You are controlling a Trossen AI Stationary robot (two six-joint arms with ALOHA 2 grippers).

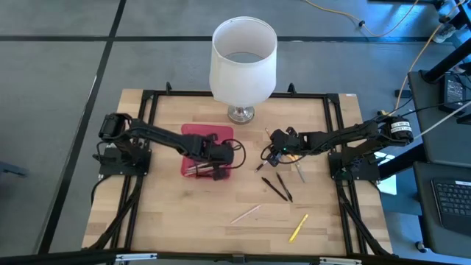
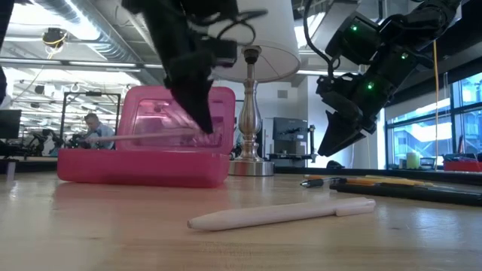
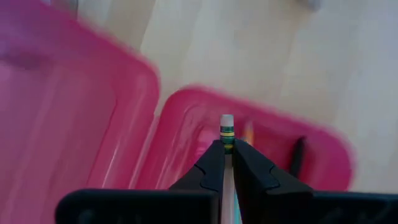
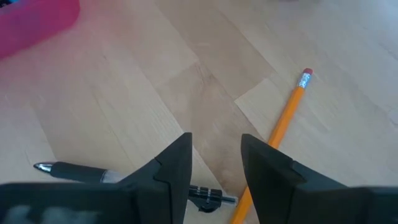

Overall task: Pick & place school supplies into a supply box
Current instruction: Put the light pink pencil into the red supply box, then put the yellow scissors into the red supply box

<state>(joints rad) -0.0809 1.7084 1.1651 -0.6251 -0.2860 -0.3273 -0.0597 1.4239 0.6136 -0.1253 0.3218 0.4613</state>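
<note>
The supply box [image 1: 197, 134] is a translucent pink case, lid open, on the table's left half; it also shows in the low view [image 2: 143, 169]. My left gripper [image 1: 215, 168] hangs over its open tray [image 3: 186, 124], shut on a pencil [image 3: 227, 124] with a green ferrule and pale eraser. My right gripper [image 1: 274, 152] is open, raised above the table [image 2: 339, 143], over an orange pencil [image 4: 286, 121] and a black pen [image 4: 74, 171]. Lying flat on the table are dark pens [image 1: 277, 188], a pale pen [image 1: 245, 213] and a yellow one [image 1: 298, 228]. My left gripper [image 3: 227, 146] pinches the pencil between its two fingers just behind the green ferrule [image 3: 227, 132]. The fingers lie across the pencil, and its eraser end pokes out past the fingertips. They come from above, slanting down, and the pencil is lifted clear over the box's tray.
A tall lamp with a white shade [image 1: 243, 59] stands on a metal base [image 1: 241, 114] at the table's far edge, just behind the box. Black frame rails [image 1: 333, 132] run along the table's sides. Bare wood lies near the front edge [image 1: 184, 221].
</note>
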